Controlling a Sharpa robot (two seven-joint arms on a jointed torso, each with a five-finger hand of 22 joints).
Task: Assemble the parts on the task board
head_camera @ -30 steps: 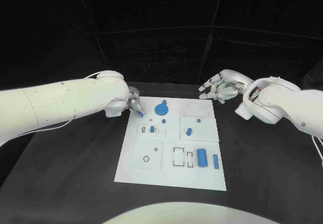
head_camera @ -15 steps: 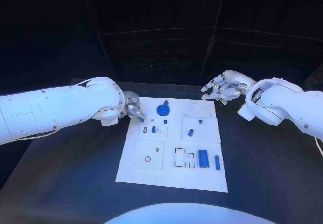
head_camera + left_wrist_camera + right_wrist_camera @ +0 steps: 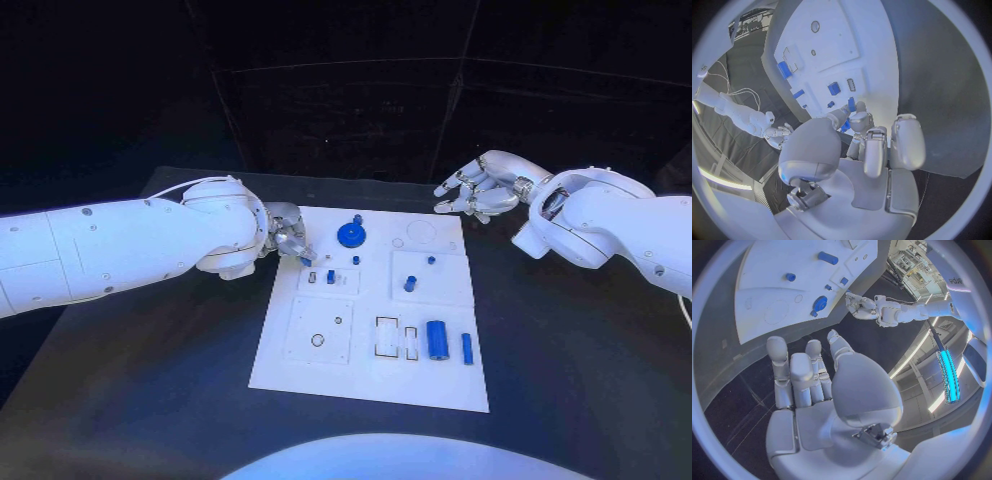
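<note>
The task board (image 3: 378,310) lies flat in the middle of the black table (image 3: 144,380), its long axis running away from the robot; the left hand (image 3: 289,238) sits at the board's far left edge, fingers curled close together, and the left wrist view shows a small blue part (image 3: 851,106) right at its fingertips (image 3: 859,120); whether that piece is pinched or merely touched I cannot tell, since the fingers cover most of it. The right hand (image 3: 482,190) hovers beyond the board's far right corner, well apart from any piece, fingers loosely spread and holding nothing. The round blue part (image 3: 349,235) stands just beside the left hand, toward the board's middle; two small blue pieces (image 3: 330,276) sit nearer the robot from there; the blue cylinder (image 3: 436,340) and the slim blue bar (image 3: 466,348) lie side by side near the board's near right, both lengthwise along the board. By my reading the left hand is the nearer one for the far-left pieces, which lie inward and slightly nearer from its fingertips; the near-right pair suits the right hand better.
</note>
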